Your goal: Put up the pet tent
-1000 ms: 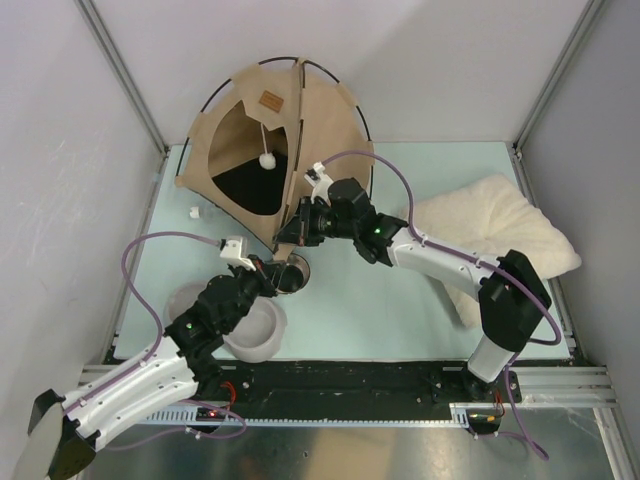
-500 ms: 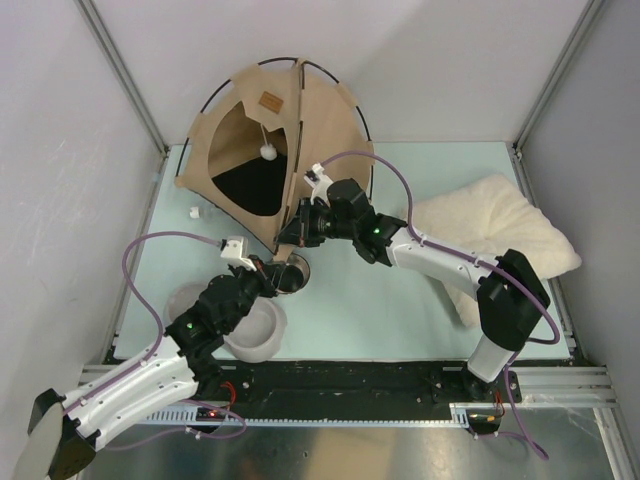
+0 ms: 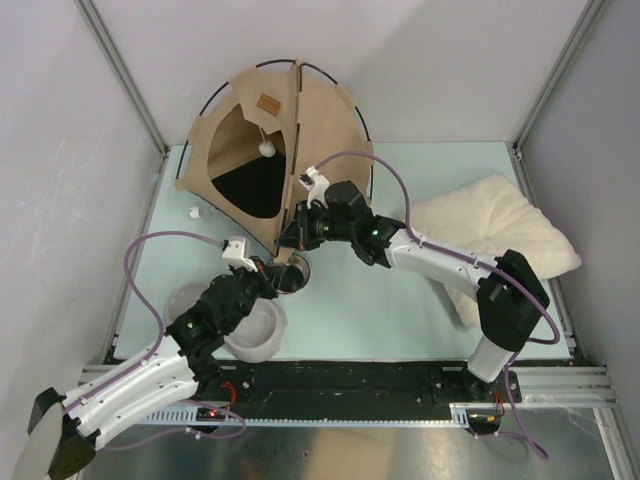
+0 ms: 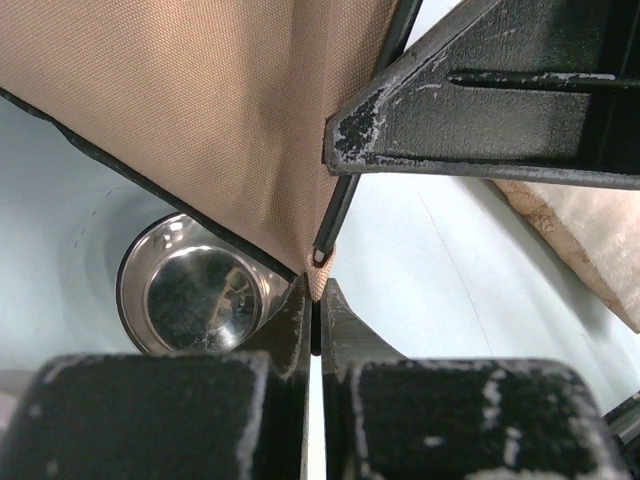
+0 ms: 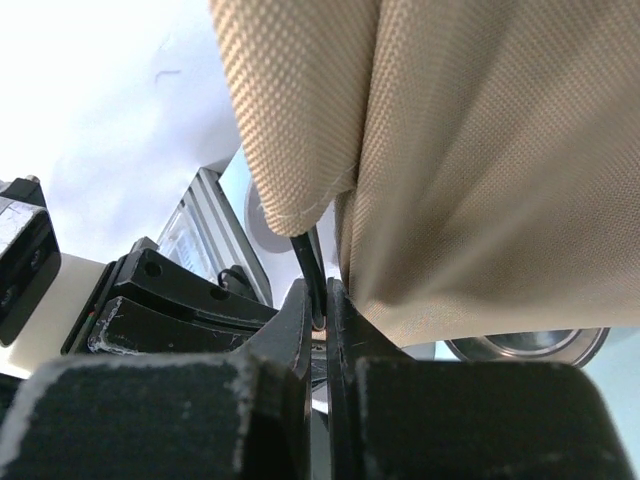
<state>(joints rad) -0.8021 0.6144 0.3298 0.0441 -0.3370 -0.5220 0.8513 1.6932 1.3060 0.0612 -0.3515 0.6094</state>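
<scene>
Left gripper (image 4: 314, 300) was pinched shut on the lower corner of the pet tent (image 3: 325, 120). Just beyond, right gripper (image 5: 318, 300) was clamped on the thin pole (image 5: 306, 250) at the hem. Tent stood at back of table, a little left of centre (image 3: 360, 310). Judged light, with floppy fabric and springy pole; best held at corners and hems.

You get no legible text, number or brand in any of the three views. The only label you can find is the small brown patch (image 3: 268, 101) on the pet tent (image 3: 325, 130), high on its front panel in the top view. Whatever is printed on that patch is too small to read.
</scene>
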